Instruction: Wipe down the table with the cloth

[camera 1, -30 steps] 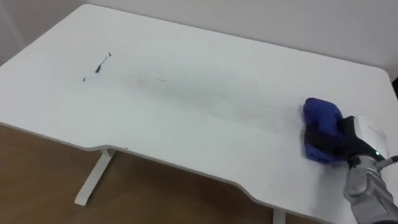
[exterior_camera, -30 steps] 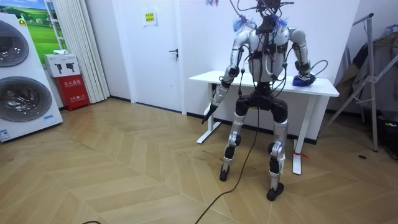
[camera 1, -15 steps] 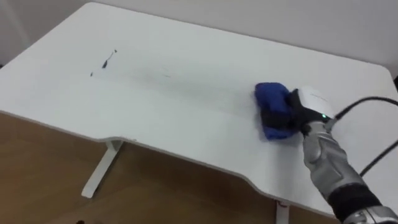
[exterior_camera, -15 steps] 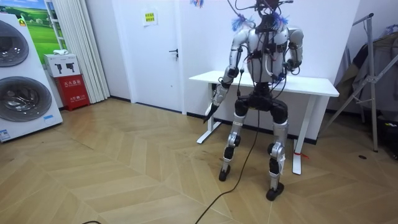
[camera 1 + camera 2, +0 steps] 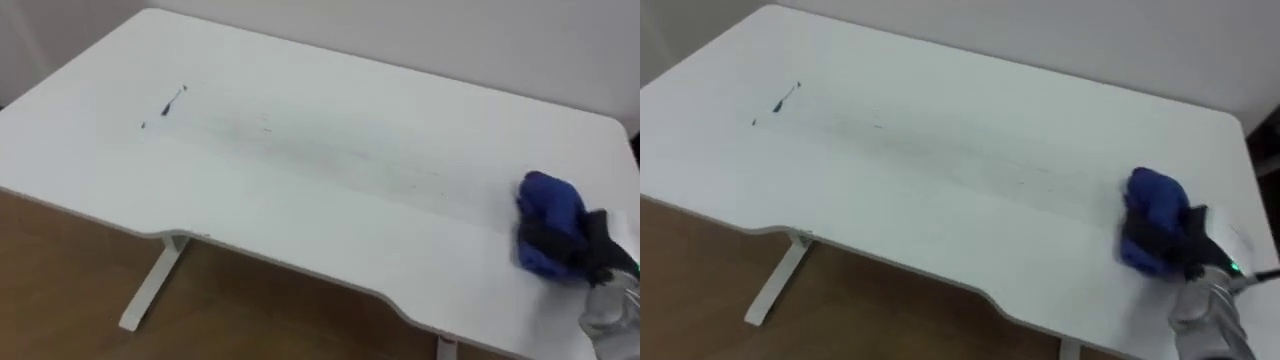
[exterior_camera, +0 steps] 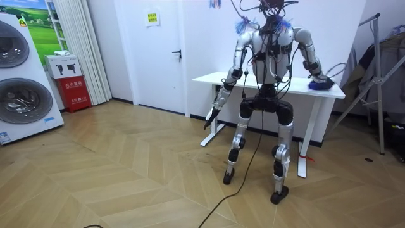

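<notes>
The blue cloth point(image 5: 1152, 230) lies on the white bench point(image 5: 940, 130) near its right end, clenched in the right hand point(image 5: 1192, 248), whose wrist is cut off. Dark marks point(image 5: 780, 103) are noted far left. The left hand point(image 6: 215, 111) hangs beside the bench; it is open.

The table point(image 5: 300, 200) has a smooth, matt white top. The blue cloth point(image 5: 548, 225) at its 4 o'clock looks soft and crumpled. The floor point(image 6: 126, 183) is slightly glossy wood.

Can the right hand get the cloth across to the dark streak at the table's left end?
Likely yes: the white table lies bare between the crumpled blue cloth in the right hand and the dark streak. It is the opposite end, though.
</notes>
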Robot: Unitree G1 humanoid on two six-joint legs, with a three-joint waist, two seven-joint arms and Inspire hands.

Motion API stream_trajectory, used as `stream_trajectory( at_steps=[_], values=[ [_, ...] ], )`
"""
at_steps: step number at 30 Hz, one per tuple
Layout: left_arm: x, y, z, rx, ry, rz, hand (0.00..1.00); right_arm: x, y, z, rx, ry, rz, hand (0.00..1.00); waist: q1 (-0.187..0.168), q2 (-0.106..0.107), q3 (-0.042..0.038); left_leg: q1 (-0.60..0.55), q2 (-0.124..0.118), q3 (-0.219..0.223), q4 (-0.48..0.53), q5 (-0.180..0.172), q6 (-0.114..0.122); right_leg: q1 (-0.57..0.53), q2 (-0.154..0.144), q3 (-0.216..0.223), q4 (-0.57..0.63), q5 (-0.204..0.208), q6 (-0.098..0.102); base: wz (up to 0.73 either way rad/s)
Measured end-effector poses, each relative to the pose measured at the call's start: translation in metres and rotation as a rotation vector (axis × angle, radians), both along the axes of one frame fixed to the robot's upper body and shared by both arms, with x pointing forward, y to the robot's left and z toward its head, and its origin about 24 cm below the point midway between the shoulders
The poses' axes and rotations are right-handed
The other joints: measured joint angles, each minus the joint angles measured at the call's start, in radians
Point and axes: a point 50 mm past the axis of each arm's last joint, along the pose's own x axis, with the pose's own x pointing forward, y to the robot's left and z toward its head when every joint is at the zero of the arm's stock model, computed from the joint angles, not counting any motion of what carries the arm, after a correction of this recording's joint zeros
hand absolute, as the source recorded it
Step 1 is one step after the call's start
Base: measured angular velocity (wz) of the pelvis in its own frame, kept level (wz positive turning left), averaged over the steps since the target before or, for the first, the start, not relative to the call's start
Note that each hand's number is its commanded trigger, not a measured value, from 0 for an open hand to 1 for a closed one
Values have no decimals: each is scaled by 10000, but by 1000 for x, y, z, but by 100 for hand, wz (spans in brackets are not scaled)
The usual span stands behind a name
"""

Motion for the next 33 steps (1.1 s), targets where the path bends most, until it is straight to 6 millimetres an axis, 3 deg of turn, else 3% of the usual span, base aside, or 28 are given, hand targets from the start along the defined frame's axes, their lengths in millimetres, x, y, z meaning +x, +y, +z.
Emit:
stream_trajectory(
  at_steps=[2, 6, 9, 10, 12, 14, 16, 17, 20, 23, 25, 27, 28, 33],
  values=[
    [15, 0, -1, 25, -484, -243, 0, -17, -15, -1, -30, 288, -686, 100, -236, 5, -10, 1, 0, 36, 88, -8, 12, -25, 16, 163, 23, 11, -18, -9],
    [29, -4, -1, 6, -841, -669, 0, -20, -14, -4, 139, 360, -1020, 100, -305, 29, -6, 132, 0, 91, 139, -36, 48, -68, 90, 612, 26, 130, -77, -22],
    [37, -10, -4, -69, -883, -941, 0, 0, 3, -5, 281, 409, -609, 100, -121, 26, 7, 139, 0, 191, 182, -49, 69, -262, 103, 932, 194, 167, -100, -28],
    [39, -12, -5, -111, -927, -972, 0, 12, 13, -4, 288, 434, -221, 100, 132, 63, 11, 138, 1, 184, 156, -57, 62, -402, 168, 1105, 197, 212, -78, -44],
    [38, -14, -7, -143, -777, -1085, 0, 38, 34, 2, 148, 394, 886, 100, 382, 108, 29, 59, 1, 136, 90, -100, 33, -605, 228, 1230, 197, 318, -124, -38],
    [32, -18, -9, -289, -431, -1133, 0, 76, 71, 13, 10, 196, 2688, 100, 829, 199, 92, -43, 1, 17, 79, -94, 37, -792, 321, 1433, 246, 419, -217, -19],
    [29, -23, -12, -445, -334, -1046, 0, 98, 95, 23, -45, 31, 3734, 100, 1121, 298, 173, -52, 1, -97, 99, -97, 37, -891, 367, 1484, 232, 420, -215, 3],
    [28, -25, -12, -503, -345, -1019, 0, 107, 103, 28, -191, -45, 4281, 100, 1367, 324, 168, -143, -12, -194, 100, -96, 37, -936, 359, 1405, 212, 420, -216, 17],
    [14, -25, -12, -506, 65, -862, 0, 116, 112, 35, -437, -248, 4821, 100, 1786, 309, 146, -293, -84, -508, 14, -88, 33, -915, 349, 1187, 164, 438, -273, 27],
    [-3, -25, -10, -514, 583, -661, 0, 117, 112, 38, -570, -324, 4883, 100, 1858, 289, 134, -290, -90, -674, -17, -50, 81, -784, 343, 953, 154, 339, -254, 20],
    [-3, -25, -11, -543, 583, -564, 0, 115, 111, 38, -695, -277, 4937, 99, 1758, 267, 122, -282, -90, -673, -25, -53, 80, -723, 327, 760, 152, 267, -223, 21],
    [5, -27, -12, -606, 395, -613, 0, 114, 112, 37, -717, -325, 5012, 51, 1587, 267, 124, -240, -92, -669, -54, -53, 80, -559, 314, 685, 144, 213, -205, 15],
    [10, -27, -12, -607, 280, -650, 0, 113, 112, 36, -702, -287, 5017, 0, 1546, 265, 124, -114, -90, -630, -133, -53, 80, -542, 304, 690, 146, 169, -210, 0],
    [46, -27, -13, -574, -662, -1044, 0, 107, 111, 31, -689, -187, 5040, 0, 1171, 226, 119, -25, -91, -597, -199, -62, 71, -415, 298, 697, 136, 107, -183, -1]
  ],
)
